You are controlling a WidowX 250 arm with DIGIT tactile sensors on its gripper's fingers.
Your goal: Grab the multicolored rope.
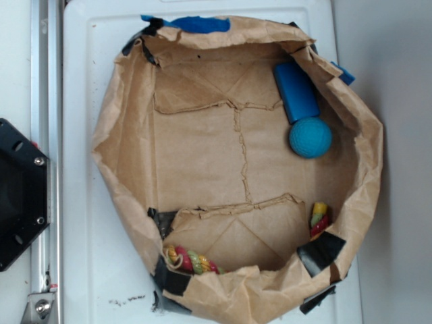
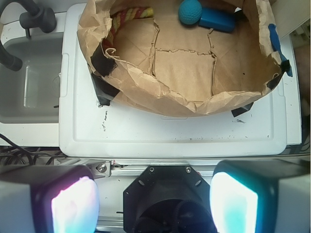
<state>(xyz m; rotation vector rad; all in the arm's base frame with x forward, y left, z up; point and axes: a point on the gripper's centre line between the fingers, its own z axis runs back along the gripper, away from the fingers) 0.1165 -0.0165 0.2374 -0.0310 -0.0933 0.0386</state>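
Note:
The multicolored rope [image 1: 192,260] lies along the near wall inside a crumpled brown paper bag [image 1: 128,135]. Only its two ends show in the exterior view, one at the lower left and the other end [image 1: 319,219] at the lower right; the bag's folded rim hides the middle. In the wrist view the rope [image 2: 131,14] runs along the bag's far left wall. My gripper [image 2: 154,201] is open, with its lit pads [image 2: 75,206] wide apart and nothing between them. It hangs above the robot's black base [image 2: 165,194], well short of the bag. The gripper does not show in the exterior view.
A blue ball [image 1: 310,137] and a blue rectangular block [image 1: 295,91] lie together in the bag's opposite corner, also seen in the wrist view as ball [image 2: 190,11] and block [image 2: 217,19]. The bag stands on a white board [image 2: 170,136]. A metal rail [image 1: 46,101] and the base [image 1: 17,196] are at the left.

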